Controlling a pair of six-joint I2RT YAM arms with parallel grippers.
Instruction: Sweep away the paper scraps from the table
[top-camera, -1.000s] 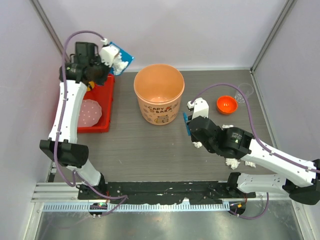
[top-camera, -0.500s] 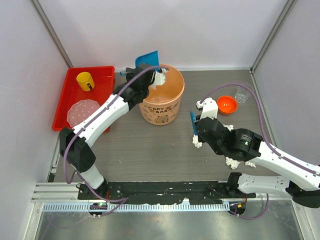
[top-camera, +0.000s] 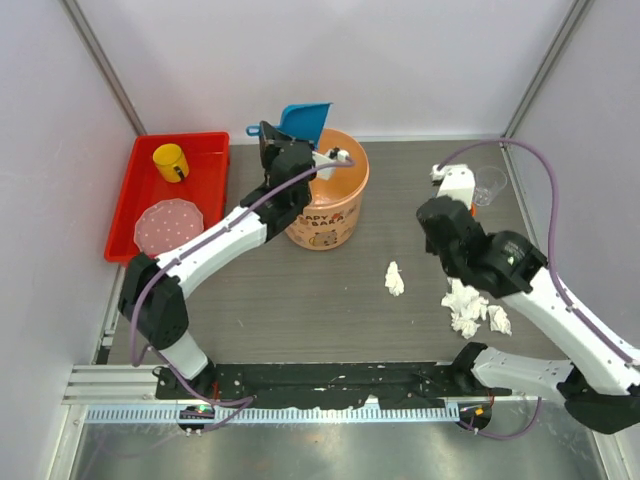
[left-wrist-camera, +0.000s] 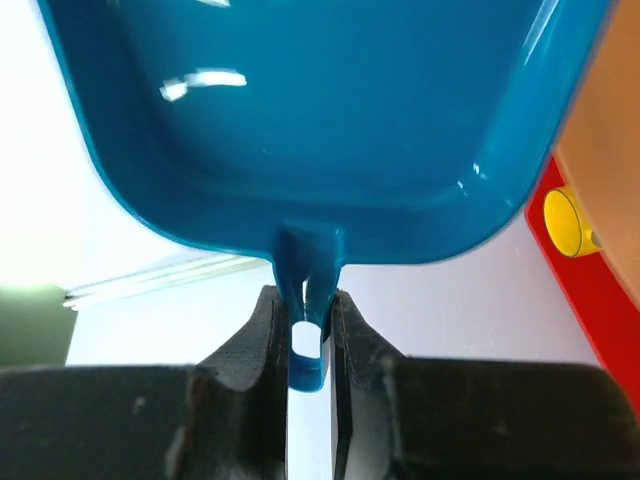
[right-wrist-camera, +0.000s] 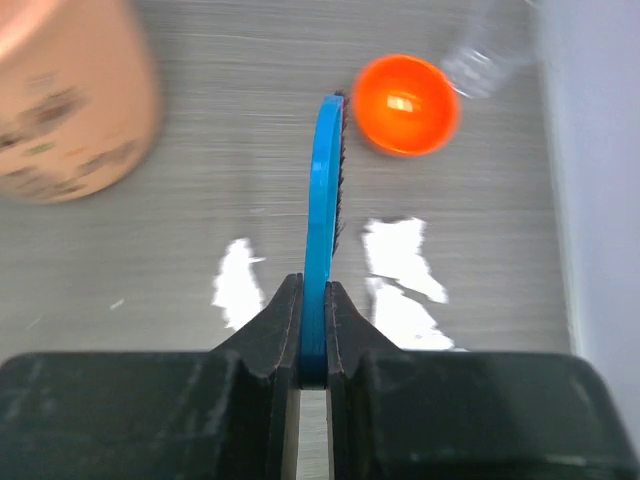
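Several white paper scraps lie on the table (top-camera: 300, 290): one wad (top-camera: 395, 278) by itself and a cluster (top-camera: 466, 306) to its right. In the right wrist view the scraps (right-wrist-camera: 238, 285) (right-wrist-camera: 400, 255) lie either side of a blue brush (right-wrist-camera: 322, 200), and my right gripper (right-wrist-camera: 315, 290) is shut on its handle, above the table. My left gripper (left-wrist-camera: 307, 300) is shut on the handle of a blue dustpan (left-wrist-camera: 320, 120). The dustpan (top-camera: 305, 118) is tipped up over the far rim of the orange bucket (top-camera: 320, 190), and its pan shows nothing in it.
A red tray (top-camera: 205, 145) at the back left holds a yellow cup (top-camera: 170, 160) and a pink speckled plate (top-camera: 168, 225). A clear cup (top-camera: 490, 183) stands at the back right, next to a small orange bowl (right-wrist-camera: 405, 105). White walls enclose the table.
My left arm swung the dustpan from above the red tray to the bucket's rim; the white wads it carried are gone from it. My right arm moved back and right, uncovering the scraps.
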